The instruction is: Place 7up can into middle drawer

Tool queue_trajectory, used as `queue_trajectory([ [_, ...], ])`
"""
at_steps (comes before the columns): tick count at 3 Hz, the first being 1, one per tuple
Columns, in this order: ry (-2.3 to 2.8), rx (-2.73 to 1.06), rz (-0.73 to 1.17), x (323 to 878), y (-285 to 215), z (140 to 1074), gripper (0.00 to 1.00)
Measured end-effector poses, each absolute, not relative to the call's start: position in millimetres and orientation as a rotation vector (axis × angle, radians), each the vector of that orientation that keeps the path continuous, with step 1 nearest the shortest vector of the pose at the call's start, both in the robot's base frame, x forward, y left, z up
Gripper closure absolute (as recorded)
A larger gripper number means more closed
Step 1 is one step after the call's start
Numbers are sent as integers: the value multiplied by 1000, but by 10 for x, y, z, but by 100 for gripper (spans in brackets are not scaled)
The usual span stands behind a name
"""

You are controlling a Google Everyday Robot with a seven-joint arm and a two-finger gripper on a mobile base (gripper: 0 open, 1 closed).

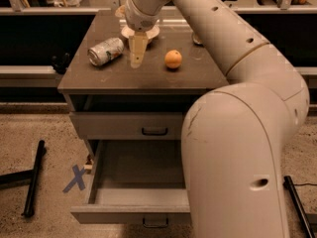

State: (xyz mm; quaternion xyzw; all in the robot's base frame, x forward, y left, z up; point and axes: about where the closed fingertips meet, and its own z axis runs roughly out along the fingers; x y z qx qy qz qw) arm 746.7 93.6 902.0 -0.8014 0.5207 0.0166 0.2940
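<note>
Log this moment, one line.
gripper: over tabletop beside 7up can | 7up can: lying on side, not held | middle drawer: open

One 7up can (105, 51), orange (173, 59) (jaws between), two drawers (114, 125) (109, 214)

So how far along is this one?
Done: the drawer is pulled open, nothing visible inside. In hand: the gripper hangs over the tabletop beside the can, which lies on its side, not gripped. Left: grasp it, carry it down, release it in the drawer.

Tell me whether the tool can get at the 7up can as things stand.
Probably yes. The tool hangs over the tabletop close beside the 7up can, which lies on its side. Nothing stands between them; the orange sits on the tool's other side.
</note>
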Motion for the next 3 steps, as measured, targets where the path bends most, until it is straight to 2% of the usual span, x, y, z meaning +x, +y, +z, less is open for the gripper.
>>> queue_trajectory([
  [3,1317,-1979,202,7602,1391,9028,0],
])
